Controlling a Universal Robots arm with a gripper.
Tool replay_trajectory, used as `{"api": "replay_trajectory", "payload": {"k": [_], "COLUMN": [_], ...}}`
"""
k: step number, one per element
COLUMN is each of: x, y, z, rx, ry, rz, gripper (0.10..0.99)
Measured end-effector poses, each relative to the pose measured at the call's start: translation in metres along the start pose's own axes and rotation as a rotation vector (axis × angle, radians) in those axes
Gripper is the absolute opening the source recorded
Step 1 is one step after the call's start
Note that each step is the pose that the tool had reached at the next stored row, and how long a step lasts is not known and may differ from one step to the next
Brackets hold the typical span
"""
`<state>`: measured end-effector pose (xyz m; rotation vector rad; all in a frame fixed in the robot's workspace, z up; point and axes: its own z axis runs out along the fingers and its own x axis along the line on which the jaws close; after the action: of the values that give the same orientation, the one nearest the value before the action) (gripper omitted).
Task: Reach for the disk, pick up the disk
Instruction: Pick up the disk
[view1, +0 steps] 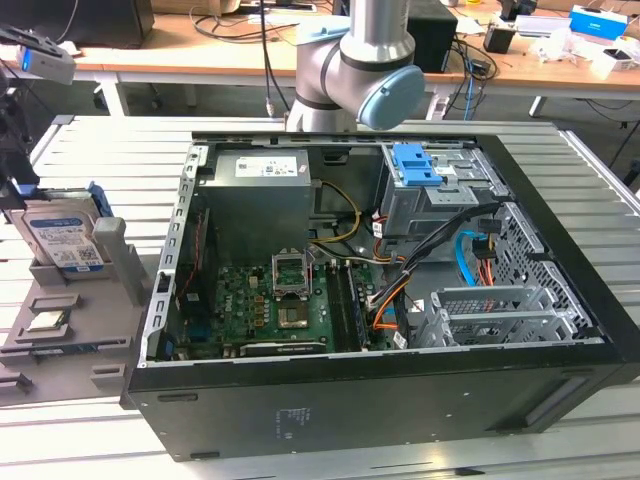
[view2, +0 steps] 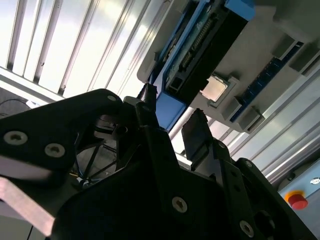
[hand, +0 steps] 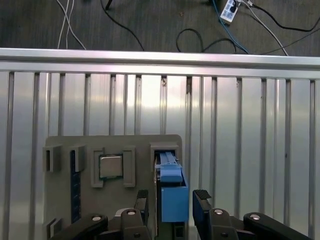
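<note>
The disk (view1: 62, 238) stands on edge in a grey holder (view1: 75, 330) at the exterior view's left, its white-and-blue label facing the camera. The first wrist view looks down on the disk's (hand: 173, 195) thin top edge with its blue frame. My gripper (hand: 171, 204) is open above it, one dark finger (hand: 142, 201) on each side, and small gaps show between fingers and frame. In the second wrist view the disk (view2: 200, 50) lies beyond the open gripper (view2: 171, 106), with the blue frame end between the fingertips (view2: 196, 125).
A small square silver chip (hand: 111, 166) sits in the holder beside the disk. An open black computer case (view1: 400, 400) takes up the middle of the slatted metal table (hand: 250, 125). The table's edge (hand: 160, 55) runs just beyond the holder, with cables on the floor past it.
</note>
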<state>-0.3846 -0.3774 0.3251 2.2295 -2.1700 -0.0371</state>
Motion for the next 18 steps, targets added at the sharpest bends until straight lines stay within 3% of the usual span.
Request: {"api": "replay_trajectory", "payload": {"k": [14, 18], "x": [-0.0001, -0.0001], "y": [-0.0014, -0.0016], "z": [0.0305, 0.0346], "rx": [0.000, 0.000], "ry": [0.0026, 0.0032], "rz": [0.000, 0.000], "gripper": [0.482, 0.482]}}
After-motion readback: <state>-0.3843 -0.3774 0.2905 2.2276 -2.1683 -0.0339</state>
